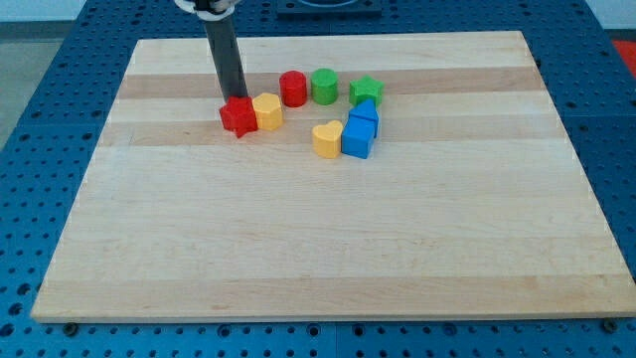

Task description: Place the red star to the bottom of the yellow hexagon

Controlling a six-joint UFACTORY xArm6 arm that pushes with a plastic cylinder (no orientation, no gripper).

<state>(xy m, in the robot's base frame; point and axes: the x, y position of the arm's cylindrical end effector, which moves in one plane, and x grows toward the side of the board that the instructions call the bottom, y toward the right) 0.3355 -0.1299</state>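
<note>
A pale wooden board (328, 249) fills most of the view over a blue pegged bench (40, 119), its near half bare and all the blocks gathered toward 12 o'clock. The dark rod (227, 60) comes down from the view's top at about 11 o'clock of the board's middle, and my tip (235, 98) meets the table just behind the red star (238, 116), touching or all but touching its far edge. There are no jaws to spread or close here: the arm ends in a plain rod, so nothing is clamped and the star merely sits against it. The star lies at 6 o'clock from my tip. It also rests at 9 o'clock of the yellow hexagon (267, 111), the two blocks touching side by side. The goal spot, at the hexagon's 6 o'clock, is open wood, roughly 4 o'clock from the star. Judging by that, a straight shove toward the view's bottom would carry the star down but leave it off to the left, so the push likely needs a rightward slant. Farther round, a red cylinder (292, 89), green cylinder (324, 86) and green star (366, 91) line up at about 2 o'clock of the hexagon; a yellow heart (327, 140) and two blue blocks (360, 131) sit at its 4 o'clock, well clear of the star
</note>
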